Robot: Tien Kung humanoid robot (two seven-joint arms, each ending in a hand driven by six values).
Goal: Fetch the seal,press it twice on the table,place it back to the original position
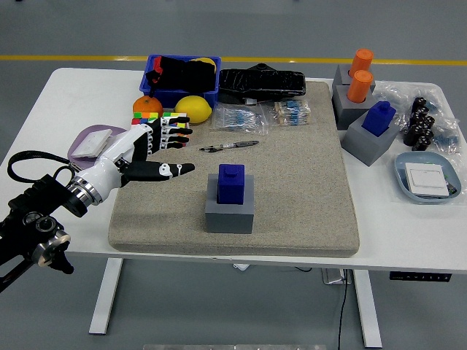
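The seal point(233, 184) is a blue block with a small knob on top, standing in a grey square holder point(229, 210) near the front middle of the beige mat point(306, 189). My left hand point(164, 146) hovers over the mat's left edge, a hand's width to the left of the seal. Its fingers are spread and its thumb points toward the seal; it holds nothing. My right arm does not show.
A second blue seal point(379, 117) on a grey block and two orange cylinders point(359, 76) stand at the right. A pen point(229, 146), bagged parts point(240, 117), a lemon point(193, 109), an orange point(147, 105), a cube puzzle point(146, 119), a blue bin point(157, 95) and a purple plate point(82, 142) lie behind and left.
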